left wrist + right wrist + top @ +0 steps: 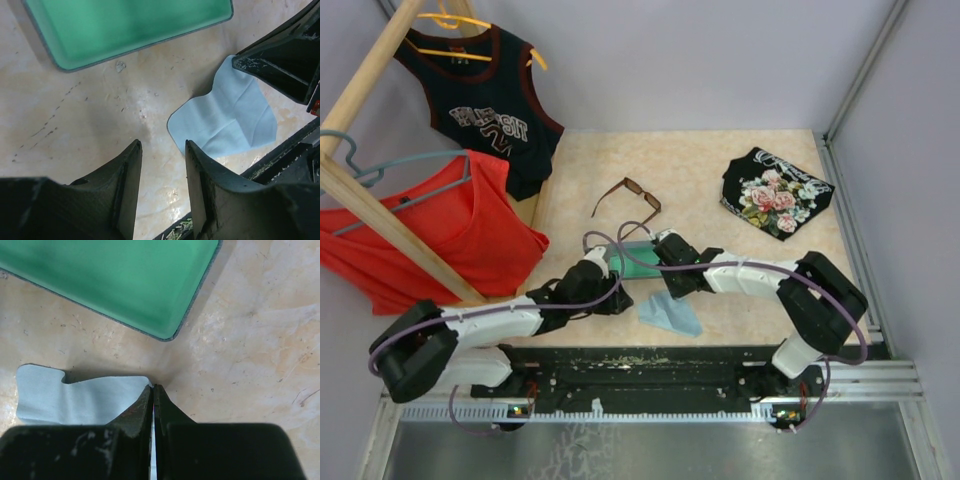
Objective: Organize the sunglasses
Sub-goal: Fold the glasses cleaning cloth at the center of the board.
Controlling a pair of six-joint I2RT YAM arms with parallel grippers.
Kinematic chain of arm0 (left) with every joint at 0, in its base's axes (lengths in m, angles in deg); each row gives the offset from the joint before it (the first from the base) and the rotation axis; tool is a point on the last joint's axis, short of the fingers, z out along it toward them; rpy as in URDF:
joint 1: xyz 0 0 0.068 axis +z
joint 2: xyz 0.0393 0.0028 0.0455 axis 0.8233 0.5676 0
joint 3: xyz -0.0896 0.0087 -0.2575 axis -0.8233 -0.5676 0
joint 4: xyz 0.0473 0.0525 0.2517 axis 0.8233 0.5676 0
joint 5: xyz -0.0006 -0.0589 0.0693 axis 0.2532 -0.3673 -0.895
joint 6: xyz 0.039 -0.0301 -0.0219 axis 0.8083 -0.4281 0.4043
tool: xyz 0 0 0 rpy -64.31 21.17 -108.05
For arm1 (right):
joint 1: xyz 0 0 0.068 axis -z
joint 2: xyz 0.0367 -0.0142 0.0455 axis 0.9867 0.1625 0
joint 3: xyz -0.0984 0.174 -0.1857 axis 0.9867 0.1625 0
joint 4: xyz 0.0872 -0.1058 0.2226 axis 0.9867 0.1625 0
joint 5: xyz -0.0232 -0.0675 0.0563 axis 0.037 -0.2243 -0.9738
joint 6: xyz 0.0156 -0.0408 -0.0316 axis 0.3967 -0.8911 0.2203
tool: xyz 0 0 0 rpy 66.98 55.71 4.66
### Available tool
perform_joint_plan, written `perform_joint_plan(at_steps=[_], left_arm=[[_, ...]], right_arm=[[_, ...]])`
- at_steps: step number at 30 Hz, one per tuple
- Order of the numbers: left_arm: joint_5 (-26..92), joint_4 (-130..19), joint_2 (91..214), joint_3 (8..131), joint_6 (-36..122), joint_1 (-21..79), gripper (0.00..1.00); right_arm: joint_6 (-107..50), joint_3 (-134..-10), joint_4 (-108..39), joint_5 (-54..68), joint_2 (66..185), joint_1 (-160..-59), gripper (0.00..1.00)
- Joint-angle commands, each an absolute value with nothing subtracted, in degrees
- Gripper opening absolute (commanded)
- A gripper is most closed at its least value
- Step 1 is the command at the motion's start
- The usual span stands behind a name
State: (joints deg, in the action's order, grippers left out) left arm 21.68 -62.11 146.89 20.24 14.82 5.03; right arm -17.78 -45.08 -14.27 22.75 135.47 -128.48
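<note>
The brown sunglasses [628,198] lie open on the table, beyond both grippers and apart from them. The case [638,258] lies open with its green lining up; it also shows in the left wrist view [130,25] and the right wrist view [115,280]. The light blue cloth [672,314] lies just in front of the case. My right gripper [680,284] [153,387] is shut on a corner of the cloth [65,400]. My left gripper [613,298] [162,145] is open and empty over bare table, left of the cloth [225,120].
A folded black floral shirt [775,193] lies at the back right. A wooden rack [380,215] with a red top and a black jersey stands at the left. Grey walls close in the table's back and right side.
</note>
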Motion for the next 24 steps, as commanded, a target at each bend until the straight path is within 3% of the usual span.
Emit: perform_joint_plan(at_steps=[1,8,14,17,24], left_arm=[[22.6,-64.9,150.9,24.3,16.0,4.1,0.46],[12.2,-55.4,154.5,30.5,16.6,-0.8,0.46],[0.6,-53.9,147.4,28.6,15.5,-0.9,0.7],[-3.2,-53.3,142.8,27.5,15.1,-0.4,0.98],[-1.8,-57.8,132.1,22.3,19.2,1.0,1.0]], right_arm=[[-15.1,-41.8,-13.8,23.4,134.1,-127.9,0.0],[-13.9,-39.6,-16.1,22.6,132.6,-126.8,0.0],[-13.8,-38.5,-17.4,21.5,132.1,-126.6,0.0],[-13.7,-38.0,-18.1,20.6,131.9,-126.6,0.0],[-13.3,-37.6,-19.0,20.4,131.5,-126.6,0.0]])
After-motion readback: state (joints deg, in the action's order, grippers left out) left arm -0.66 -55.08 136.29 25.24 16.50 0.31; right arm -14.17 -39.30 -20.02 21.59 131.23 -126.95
